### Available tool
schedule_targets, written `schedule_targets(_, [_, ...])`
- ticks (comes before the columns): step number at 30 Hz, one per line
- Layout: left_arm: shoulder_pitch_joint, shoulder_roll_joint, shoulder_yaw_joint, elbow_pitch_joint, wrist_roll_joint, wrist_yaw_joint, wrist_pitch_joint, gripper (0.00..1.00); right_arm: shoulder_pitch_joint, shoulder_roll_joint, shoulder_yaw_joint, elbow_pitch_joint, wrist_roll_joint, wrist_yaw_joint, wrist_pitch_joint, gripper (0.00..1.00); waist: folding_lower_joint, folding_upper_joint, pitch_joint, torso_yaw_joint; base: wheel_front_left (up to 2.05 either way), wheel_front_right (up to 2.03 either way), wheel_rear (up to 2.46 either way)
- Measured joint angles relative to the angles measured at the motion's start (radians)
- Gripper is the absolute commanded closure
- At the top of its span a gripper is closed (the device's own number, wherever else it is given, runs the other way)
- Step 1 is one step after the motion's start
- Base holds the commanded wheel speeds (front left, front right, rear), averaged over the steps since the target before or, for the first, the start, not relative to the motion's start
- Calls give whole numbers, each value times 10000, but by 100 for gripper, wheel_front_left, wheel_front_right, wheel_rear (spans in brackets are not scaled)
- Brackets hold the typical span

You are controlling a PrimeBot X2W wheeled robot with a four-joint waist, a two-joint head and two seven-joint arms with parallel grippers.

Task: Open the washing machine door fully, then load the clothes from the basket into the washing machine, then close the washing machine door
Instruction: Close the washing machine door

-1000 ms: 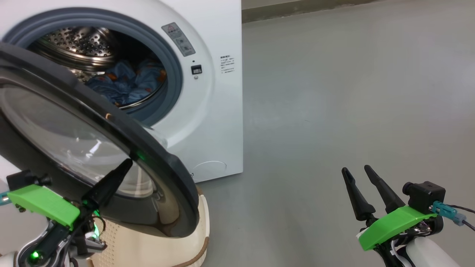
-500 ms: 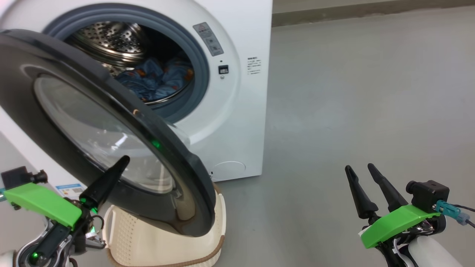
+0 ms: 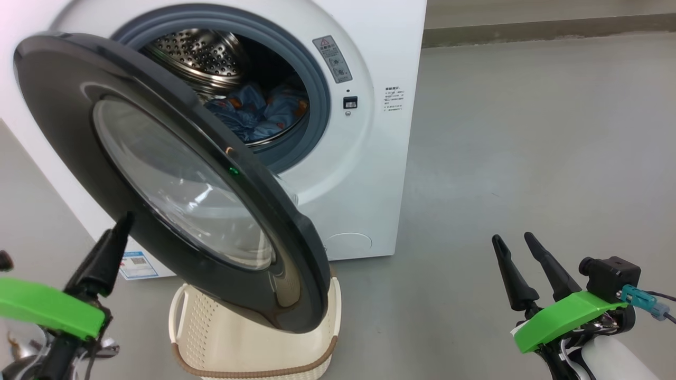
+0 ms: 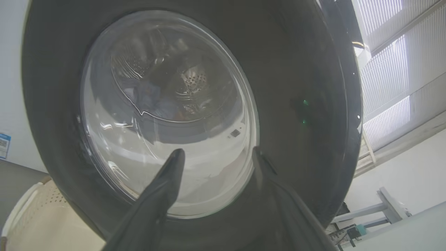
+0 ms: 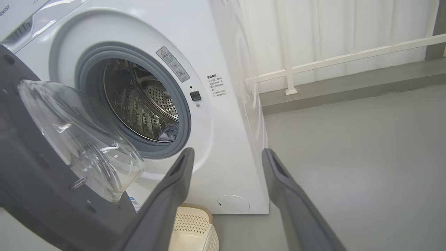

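The washing machine door [image 3: 79,105] is swung open above the basket [image 3: 200,327]; blue clothes [image 3: 259,113] are piled in the drum [image 3: 206,50]. The left gripper [image 4: 217,151] and right gripper [image 3: 512,237] are spread wide, with nothing gripped.

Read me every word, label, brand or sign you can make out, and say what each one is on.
"isense": brand lettering, cut off by the picture's edge, on the washing machine, top panel.
Grey sticker on the white front: a warning triangle sign; its words are too small to read.
Black printed block on the white front: too small to read.
Blue label low on the front: too blurred to read.
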State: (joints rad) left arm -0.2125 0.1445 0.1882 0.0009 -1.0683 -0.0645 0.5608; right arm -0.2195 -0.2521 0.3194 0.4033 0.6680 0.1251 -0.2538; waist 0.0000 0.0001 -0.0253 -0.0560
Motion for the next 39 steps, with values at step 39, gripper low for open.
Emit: schedule_targets(39, [2187, 790, -2203, 1705, 5877, -562, -7561, 0, 43, -56, -29, -165, -42, 0, 0, 0, 0, 0, -69, 22, 0, 0, 0])
